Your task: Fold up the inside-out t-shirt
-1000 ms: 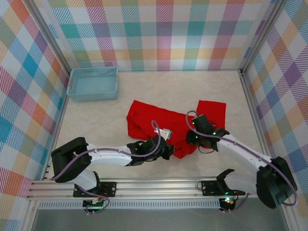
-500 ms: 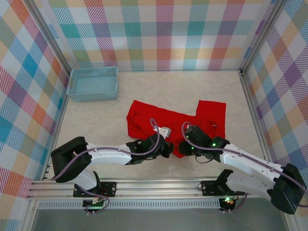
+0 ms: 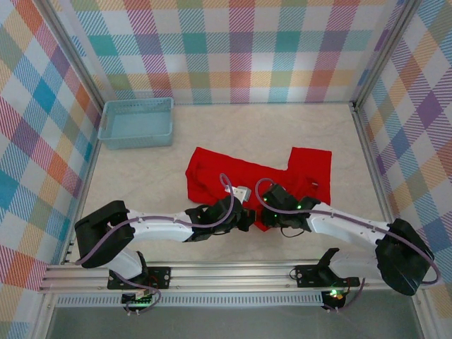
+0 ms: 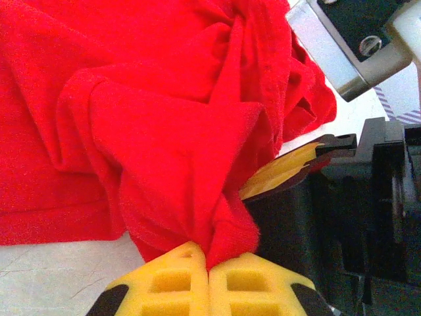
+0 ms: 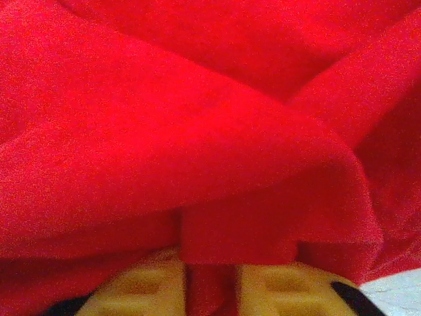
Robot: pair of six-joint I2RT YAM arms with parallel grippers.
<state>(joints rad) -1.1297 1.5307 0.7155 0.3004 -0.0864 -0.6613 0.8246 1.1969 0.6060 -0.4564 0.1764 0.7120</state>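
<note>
The inside-out t-shirt (image 3: 219, 169) is bright red and lies crumpled on the table's middle, one part (image 3: 311, 166) spread out to the right. My left gripper (image 3: 247, 217) is at the shirt's near edge, its yellow fingers (image 4: 177, 280) shut on a bunched corner of cloth (image 4: 164, 118). My right gripper (image 3: 267, 212) is right beside it, a hand's width to the right. A thick fold of red cloth (image 5: 197, 118) sits between the right gripper (image 5: 210, 286) fingers, not yet pinched. In the left wrist view one yellow finger of the right gripper (image 4: 289, 170) pokes under the cloth.
A light blue basket (image 3: 136, 122) stands at the back left, apart from the shirt. Plaid walls close in the table on three sides. A metal rail (image 3: 212, 272) runs along the near edge by the arm bases.
My right arm has slid left along the shirt's near edge until it is next to the left gripper, and its jaws are still partly open around the cloth. The left arm has stayed put.
</note>
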